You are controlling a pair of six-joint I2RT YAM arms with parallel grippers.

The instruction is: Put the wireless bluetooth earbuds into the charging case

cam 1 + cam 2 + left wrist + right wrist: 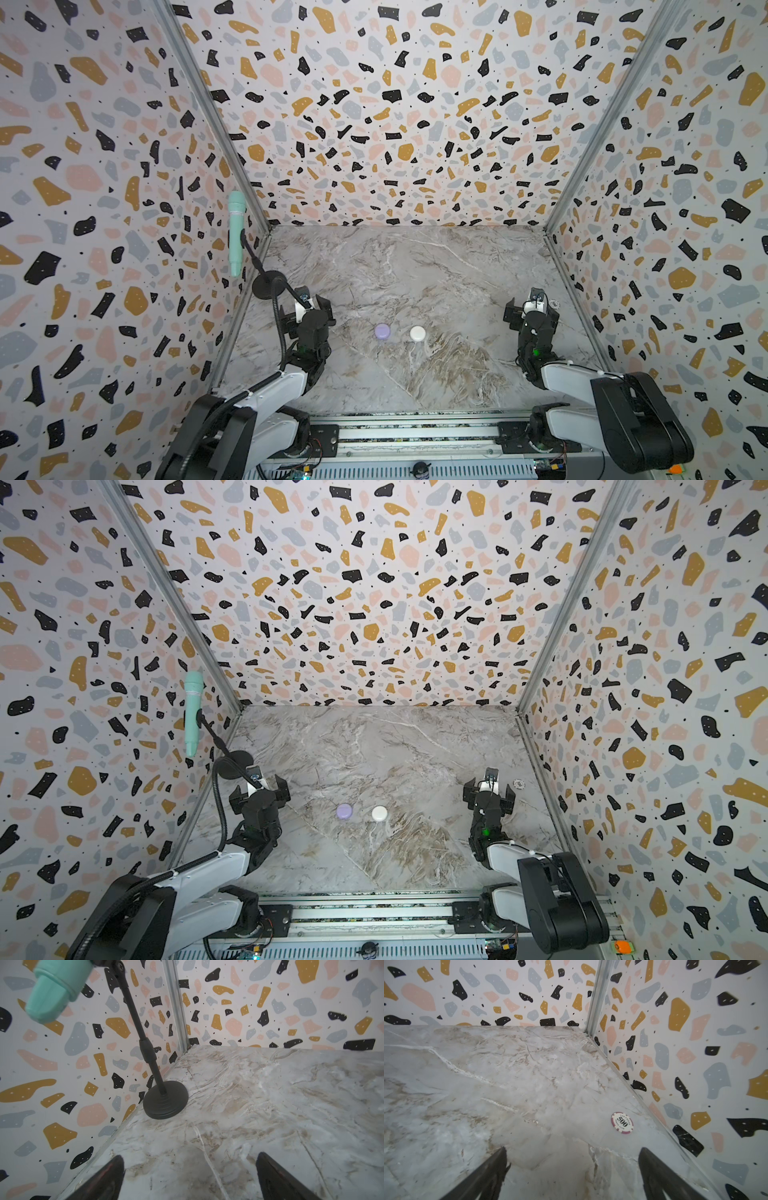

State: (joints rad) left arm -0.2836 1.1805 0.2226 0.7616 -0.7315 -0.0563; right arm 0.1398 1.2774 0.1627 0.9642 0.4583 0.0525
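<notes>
While L gripper, R gripper gape empty nr walls, lavender case, white case centred

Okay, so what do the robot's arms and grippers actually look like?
Both arms, left arm and right arm, have white links between bulky black joints. The left gripper and right gripper are black, with a white block behind two tapered fingers. A small green light glows on the right wrist.
</notes>
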